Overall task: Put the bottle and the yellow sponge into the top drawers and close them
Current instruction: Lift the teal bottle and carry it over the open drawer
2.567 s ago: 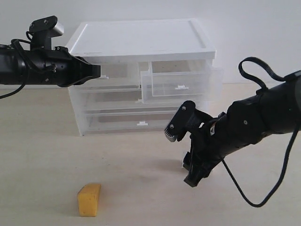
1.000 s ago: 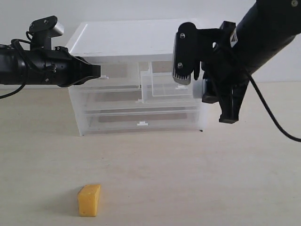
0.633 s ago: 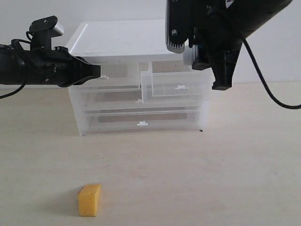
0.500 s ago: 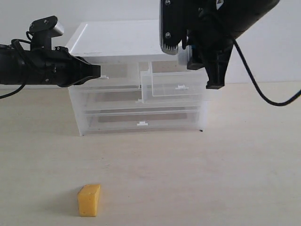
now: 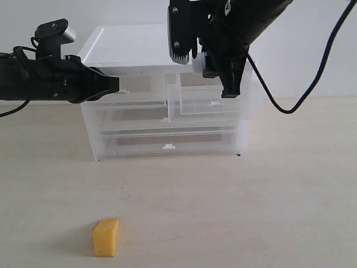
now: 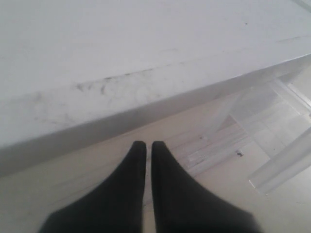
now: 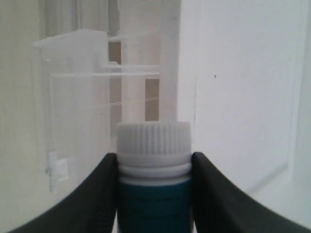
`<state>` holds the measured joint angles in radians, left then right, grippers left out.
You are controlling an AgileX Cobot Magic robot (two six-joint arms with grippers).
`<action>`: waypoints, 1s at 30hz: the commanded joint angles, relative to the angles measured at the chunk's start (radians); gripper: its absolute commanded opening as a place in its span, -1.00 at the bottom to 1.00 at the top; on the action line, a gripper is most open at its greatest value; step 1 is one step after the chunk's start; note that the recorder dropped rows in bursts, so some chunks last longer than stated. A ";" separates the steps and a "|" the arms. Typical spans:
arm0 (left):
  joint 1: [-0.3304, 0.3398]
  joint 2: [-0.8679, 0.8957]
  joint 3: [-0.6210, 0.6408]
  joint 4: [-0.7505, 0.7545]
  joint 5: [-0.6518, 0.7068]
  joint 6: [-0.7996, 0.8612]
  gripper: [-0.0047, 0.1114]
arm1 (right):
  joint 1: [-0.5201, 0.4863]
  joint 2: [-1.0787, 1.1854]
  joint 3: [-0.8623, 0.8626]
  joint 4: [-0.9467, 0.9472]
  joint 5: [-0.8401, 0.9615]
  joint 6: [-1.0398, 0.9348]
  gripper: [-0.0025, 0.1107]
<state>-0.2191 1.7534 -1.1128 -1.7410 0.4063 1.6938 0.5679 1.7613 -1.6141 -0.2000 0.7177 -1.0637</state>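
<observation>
While the right pincer [image 5: 204, 71] hangs just above the pulled-out right top drawer [image 5: 201, 105] in the exterior view, the left pincer [image 5: 115, 85] points its tip at the front of the left top drawer [image 5: 142, 85]. The yellow sponge [image 5: 106, 237] lies on the table [image 5: 251, 212], well apart from both pincers.

In the left wrist view, the left pincer [image 6: 145, 145] has its fingers pressed together, just under the cabinet lid [image 6: 146, 48].

In the right wrist view, the right pincer [image 7: 154, 159] pinches the bottle [image 7: 154, 191], with the translucent drawer wall ahead of the cap.

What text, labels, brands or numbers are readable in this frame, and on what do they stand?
bottle: faint dark print on its teal label, too blurred to read.
drawer unit: no text shows.
yellow sponge: no text shows.
Nothing in any view can be quoted.
</observation>
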 commanded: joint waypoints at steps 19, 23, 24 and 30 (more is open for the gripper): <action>-0.001 -0.002 0.002 -0.003 0.009 0.007 -0.85 | 0.000 0.067 -0.013 0.013 0.041 -0.010 -0.96; -0.001 -0.002 0.002 -0.003 0.009 0.007 -0.85 | 0.000 0.065 -0.013 0.029 0.061 -0.006 -0.96; -0.001 -0.002 0.002 -0.003 0.009 0.007 -0.85 | 0.000 0.063 -0.013 0.033 0.063 -0.005 -0.96; -0.001 -0.002 0.002 -0.003 0.009 0.007 -0.85 | 0.000 0.063 -0.013 0.044 0.069 -0.008 -0.96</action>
<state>-0.2191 1.7534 -1.1128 -1.7410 0.4063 1.6938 0.5679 1.8309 -1.6231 -0.1803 0.7455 -1.0720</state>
